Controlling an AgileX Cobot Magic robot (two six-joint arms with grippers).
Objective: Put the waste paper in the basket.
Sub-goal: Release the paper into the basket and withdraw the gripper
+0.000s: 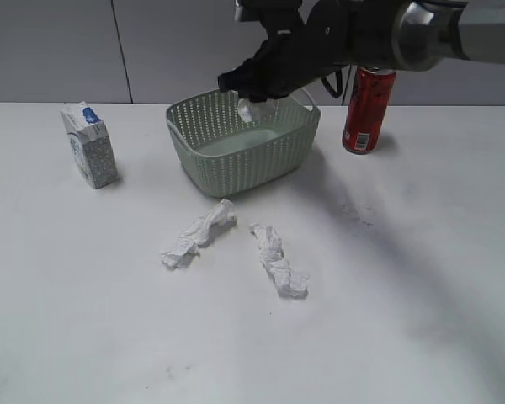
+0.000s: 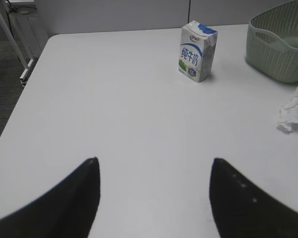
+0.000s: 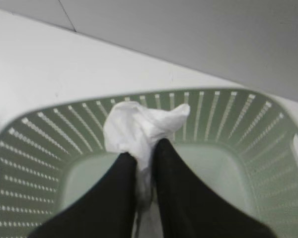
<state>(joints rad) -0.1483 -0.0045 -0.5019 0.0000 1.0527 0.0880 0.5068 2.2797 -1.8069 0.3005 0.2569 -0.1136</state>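
Note:
My right gripper (image 1: 251, 99) is shut on a crumpled white waste paper (image 1: 249, 110) and holds it over the back part of the pale green basket (image 1: 236, 168). In the right wrist view the paper (image 3: 134, 126) sticks out between the black fingers (image 3: 145, 151) above the basket's floor (image 3: 216, 168). Two more crumpled papers lie on the table in front of the basket, one on the left (image 1: 197, 233) and one on the right (image 1: 278, 260). My left gripper (image 2: 154, 166) is open and empty over bare table, out of the exterior view. The basket (image 2: 280, 54) and one paper (image 2: 294, 109) show at its right edge.
A blue and white milk carton (image 1: 90, 145) stands left of the basket; it also shows in the left wrist view (image 2: 196, 51). A red can (image 1: 369, 109) stands right of the basket, behind my right arm. The white table's left edge (image 2: 25, 96) shows in the left wrist view.

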